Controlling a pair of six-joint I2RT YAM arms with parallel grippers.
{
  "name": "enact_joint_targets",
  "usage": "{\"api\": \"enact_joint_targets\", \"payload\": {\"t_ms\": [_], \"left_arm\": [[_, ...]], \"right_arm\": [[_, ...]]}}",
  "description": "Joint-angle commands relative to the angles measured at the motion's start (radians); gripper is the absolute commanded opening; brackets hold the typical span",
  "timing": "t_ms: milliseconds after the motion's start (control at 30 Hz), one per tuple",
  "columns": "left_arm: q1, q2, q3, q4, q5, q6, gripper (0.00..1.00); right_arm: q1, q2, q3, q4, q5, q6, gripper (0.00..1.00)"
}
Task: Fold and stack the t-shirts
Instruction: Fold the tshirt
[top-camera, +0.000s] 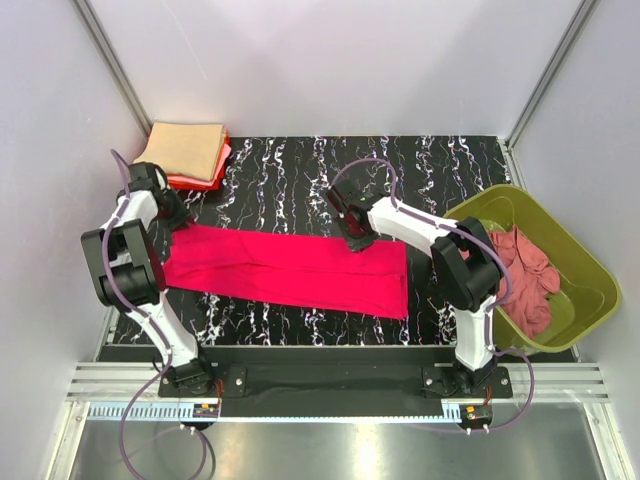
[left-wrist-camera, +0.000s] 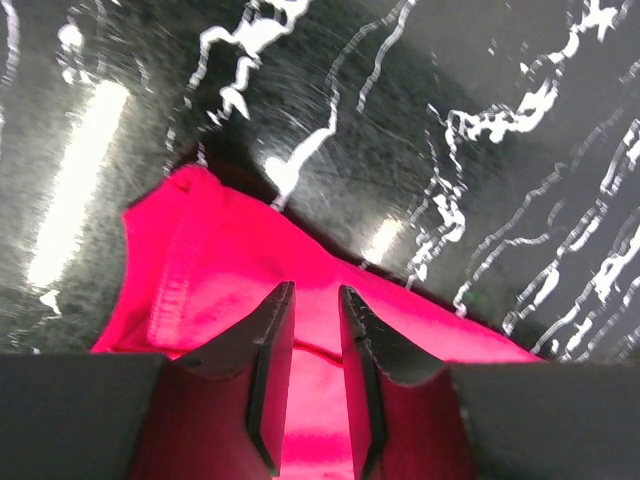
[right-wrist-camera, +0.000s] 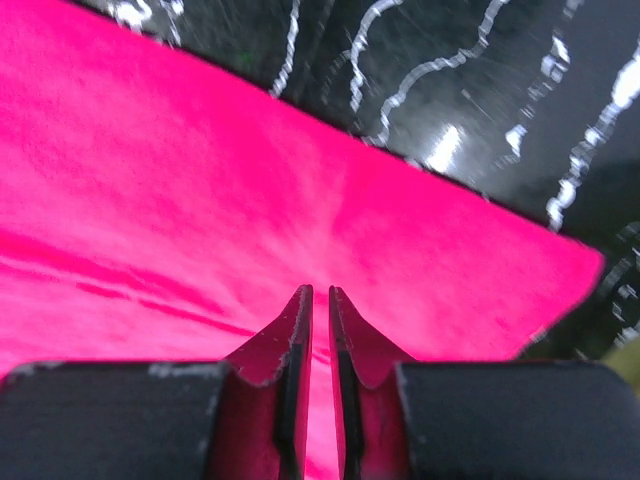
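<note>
Now the right gripper (right-wrist-camera: 320, 292) pinches the crimson t-shirt (top-camera: 290, 268) at its edge; the left gripper (left-wrist-camera: 315, 290) sits narrowly parted over a corner; its hold is unclear.

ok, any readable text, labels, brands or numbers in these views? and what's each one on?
No readable text in any view.
strip of tick marks along the front rail: any numbers are too small to read.
crimson shirt, folded stack, green tub: plain, no print or label showing.
</note>
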Motion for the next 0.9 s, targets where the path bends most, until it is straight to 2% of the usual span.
{"api": "enact_joint_targets", "payload": {"t_ms": [0,133,400,700,867], "left_arm": [[0.0,0.01,0.032,0.066,-0.085,0.012,0.28],[0.001,0.041,0.043,0.089,-0.121,0.016,0.28],[0.0,0.116,0.08,0.098,-0.128,-0.004,0.27],[0.001,0.027,0.097,0.06,-0.124,0.013,0.35],[0.001,-0.07,0.123,-0.006,-0.133,0.021,0.41]], "right_arm": [[-0.016,0.061,-0.012,0.076,-0.043,0.031,0.18],[-0.065,0.108,-0.047,0.088,-0.024,0.052,0.17],[-0.111,0.095,-0.098,0.119,-0.003,0.04,0.17],[-0.114,0.11,-0.078,0.116,0.029,0.028,0.18],[-0.112,0.069,0.021,0.062,0.02,0.028,0.2]]}}
